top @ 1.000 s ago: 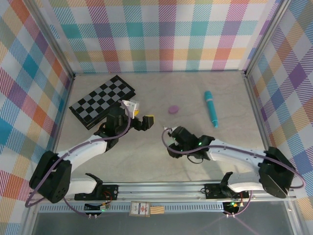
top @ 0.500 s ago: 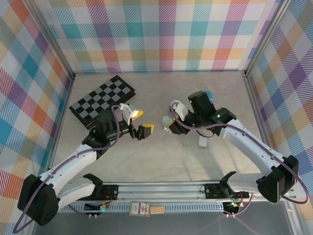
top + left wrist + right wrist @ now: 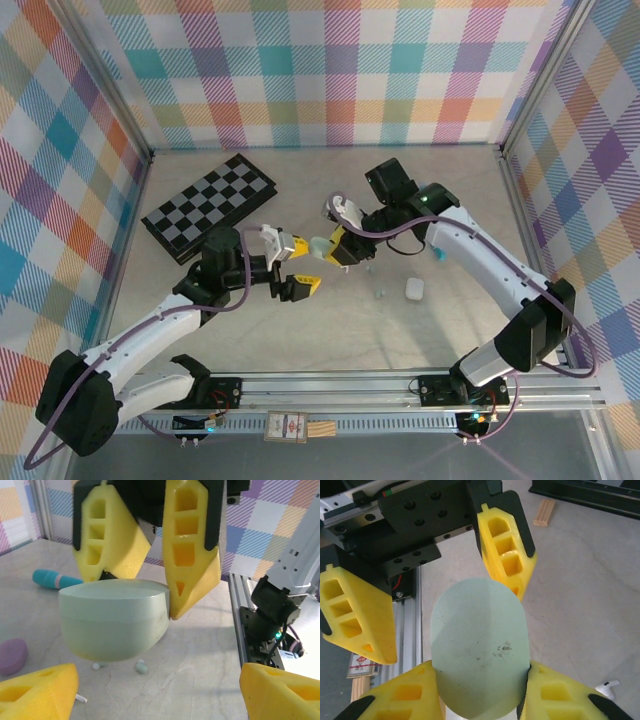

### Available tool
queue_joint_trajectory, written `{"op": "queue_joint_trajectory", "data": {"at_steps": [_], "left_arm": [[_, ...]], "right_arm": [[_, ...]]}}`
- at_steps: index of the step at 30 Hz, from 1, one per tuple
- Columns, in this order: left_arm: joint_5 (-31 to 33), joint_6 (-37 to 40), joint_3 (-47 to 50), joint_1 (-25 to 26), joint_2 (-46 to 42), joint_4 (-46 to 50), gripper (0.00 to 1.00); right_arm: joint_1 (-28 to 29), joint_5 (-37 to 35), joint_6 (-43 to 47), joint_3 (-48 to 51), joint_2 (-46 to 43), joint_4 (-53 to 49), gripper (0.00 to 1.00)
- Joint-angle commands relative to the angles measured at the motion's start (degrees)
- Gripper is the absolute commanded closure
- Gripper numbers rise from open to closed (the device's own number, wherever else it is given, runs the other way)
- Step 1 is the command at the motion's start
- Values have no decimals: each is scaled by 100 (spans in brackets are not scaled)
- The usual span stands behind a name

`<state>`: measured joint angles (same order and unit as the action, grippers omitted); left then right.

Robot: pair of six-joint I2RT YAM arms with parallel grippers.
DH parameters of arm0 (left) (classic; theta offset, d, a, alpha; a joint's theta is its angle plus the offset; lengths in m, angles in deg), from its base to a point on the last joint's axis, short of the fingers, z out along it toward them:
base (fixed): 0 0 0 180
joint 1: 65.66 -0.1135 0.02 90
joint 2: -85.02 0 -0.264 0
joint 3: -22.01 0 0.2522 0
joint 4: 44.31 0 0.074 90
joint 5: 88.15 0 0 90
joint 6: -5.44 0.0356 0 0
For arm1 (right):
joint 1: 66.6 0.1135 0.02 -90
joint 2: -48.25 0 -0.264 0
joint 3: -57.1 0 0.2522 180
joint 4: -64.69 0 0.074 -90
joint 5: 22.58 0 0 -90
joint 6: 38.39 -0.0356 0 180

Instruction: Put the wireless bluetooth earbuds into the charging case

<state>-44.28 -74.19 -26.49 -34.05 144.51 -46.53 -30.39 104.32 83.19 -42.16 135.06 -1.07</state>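
While a couple of tiny earbuds [image 3: 378,294] lie loose on the table [image 3: 300,340], near and right of centre beside a white piece [image 3: 413,289], the action has moved into the air just left of them. The left gripper [image 3: 301,265] has come forward from the near left with its yellow fingers spread. They have begun to narrow from their widest, though a gap shows on each side of the pale green case [image 3: 318,247] between them. That case has been lifted off the table and carried leftward by the right gripper [image 3: 335,247], which reaches in from the far right and pinches one end of it; the lid looks closed. I judge this a handover, or a two-handed hold for opening the lid, so no bud can go in yet. Below, the table is pale and faintly marbled. Farther off lie a purple disc [image 3: 10,655] and a teal pen [image 3: 50,578], with a folded chessboard [image 3: 205,205] at the far left and bright plaid walls [image 3: 330,70] closing the back and sides.
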Motion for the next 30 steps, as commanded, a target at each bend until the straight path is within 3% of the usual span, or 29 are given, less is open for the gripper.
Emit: {"op": "queue_joint_trajectory", "data": {"at_steps": [1, 15, 20, 26, 30], "left_arm": [[-373, 130, -208, 64, -14, 26, 21], [-494, -96, -295, 65, 42, -166, 37], [-538, -176, -316, 71, 79, -168, 57], [-550, -202, -323, 73, 107, -202, 58], [-561, -231, -323, 73, 127, -230, 51]], "right_arm": [[87, 457, 458, -291, 105, -333, 75], [212, 611, 648, -463, 332, -749, 75], [238, 545, 640, -460, 372, -766, 74], [265, 434, 668, -481, 408, -846, 74], [280, 371, 666, -508, 450, -885, 74]]}}
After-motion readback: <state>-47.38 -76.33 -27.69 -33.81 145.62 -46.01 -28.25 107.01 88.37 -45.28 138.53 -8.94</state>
